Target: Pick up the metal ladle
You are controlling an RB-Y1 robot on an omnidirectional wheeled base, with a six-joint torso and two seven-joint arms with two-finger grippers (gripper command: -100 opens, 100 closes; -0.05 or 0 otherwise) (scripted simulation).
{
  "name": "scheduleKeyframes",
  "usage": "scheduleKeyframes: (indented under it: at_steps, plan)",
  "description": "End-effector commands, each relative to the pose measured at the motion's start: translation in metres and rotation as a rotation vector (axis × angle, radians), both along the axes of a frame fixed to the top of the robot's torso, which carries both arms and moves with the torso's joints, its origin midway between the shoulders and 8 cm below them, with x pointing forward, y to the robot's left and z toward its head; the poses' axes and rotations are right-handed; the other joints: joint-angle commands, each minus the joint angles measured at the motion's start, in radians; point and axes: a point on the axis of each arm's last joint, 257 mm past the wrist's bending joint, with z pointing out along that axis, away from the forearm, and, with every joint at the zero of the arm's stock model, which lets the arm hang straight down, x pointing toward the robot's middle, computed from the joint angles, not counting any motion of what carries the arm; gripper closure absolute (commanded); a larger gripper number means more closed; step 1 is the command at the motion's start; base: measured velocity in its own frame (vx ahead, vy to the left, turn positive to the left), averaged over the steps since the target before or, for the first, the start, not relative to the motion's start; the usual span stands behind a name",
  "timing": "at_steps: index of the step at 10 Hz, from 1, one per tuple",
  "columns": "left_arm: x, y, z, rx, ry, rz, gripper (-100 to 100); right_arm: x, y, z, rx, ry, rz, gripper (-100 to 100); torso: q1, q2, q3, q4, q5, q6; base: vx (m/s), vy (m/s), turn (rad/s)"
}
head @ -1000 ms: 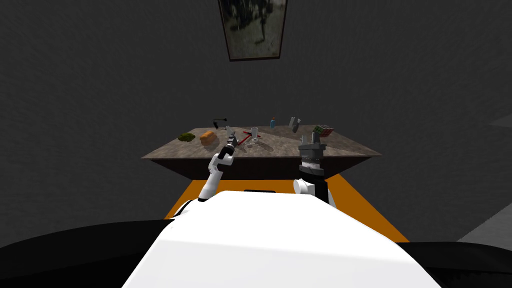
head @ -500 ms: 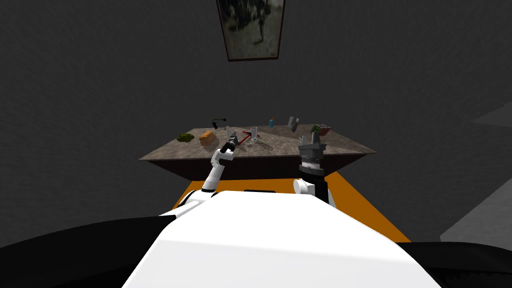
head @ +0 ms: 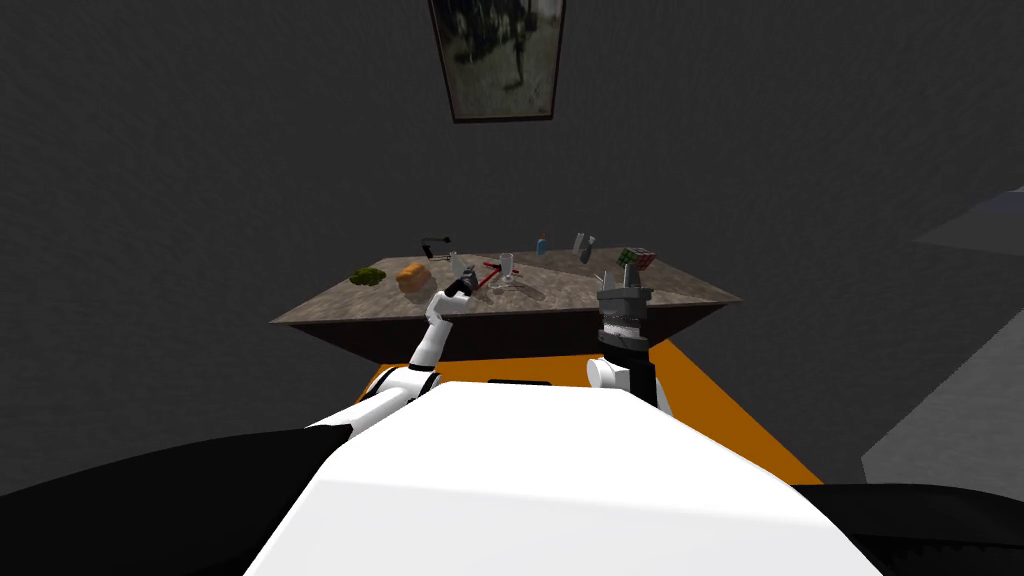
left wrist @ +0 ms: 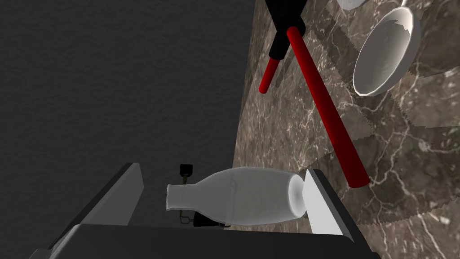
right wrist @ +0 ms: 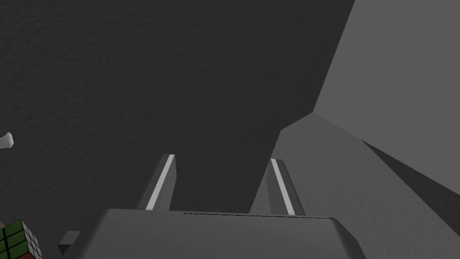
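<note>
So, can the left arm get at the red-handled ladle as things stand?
Probably not yet: a bottle sits beyond its open fingers, and the ladle lies beside them, outside the gap.

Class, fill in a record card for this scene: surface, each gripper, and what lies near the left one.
surface: marble-patterned table
left gripper: open, white bottle beyond its fingers
right gripper: open, nothing between its fingers
beside the bottle: red-handled tool, white bowl-shaped object
also on table: Rubik's cube, bread loaf
</note>
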Motion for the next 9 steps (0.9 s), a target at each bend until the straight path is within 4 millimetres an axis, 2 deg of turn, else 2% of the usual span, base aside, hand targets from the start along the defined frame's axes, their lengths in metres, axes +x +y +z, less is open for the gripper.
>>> scheduleKeyframes:
  at_steps: [1,4,7,8,9]
  plan:
    - [0.009,0.001,-0.006,-0.01,0.05,0.009,-100,0.0,0.0,0.0,0.0,0.0,0.0,0,0.0,0.0,0.0,0.0,0.0,0.0,-0.014,0.007,-0.066]
    - [0.017,0.005,-0.025,-0.014,0.149,0.03,-100,0.0,0.0,0.0,0.0,0.0,0.0,0,-0.001,0.0,0.0,0.0,0.0,0.0,-0.008,0.003,-0.05]
    - [0.022,0.006,-0.036,-0.018,0.223,0.044,-100,0.0,0.0,0.0,0.0,0.0,0.0,0,-0.001,-0.001,0.0,0.0,0.0,0.0,0.0,-0.002,-0.04]
    - [0.028,0.004,-0.035,-0.023,0.252,0.046,-100,0.0,0.0,0.0,0.0,0.0,0.0,0,-0.001,-0.001,0.0,0.0,0.0,0.0,0.005,-0.01,-0.067]
    - [0.026,0.007,-0.045,-0.021,0.288,0.056,-100,0.0,0.0,0.0,0.0,0.0,0.0,0,-0.002,-0.001,-0.001,0.0,0.0,0.0,0.005,-0.008,-0.05]
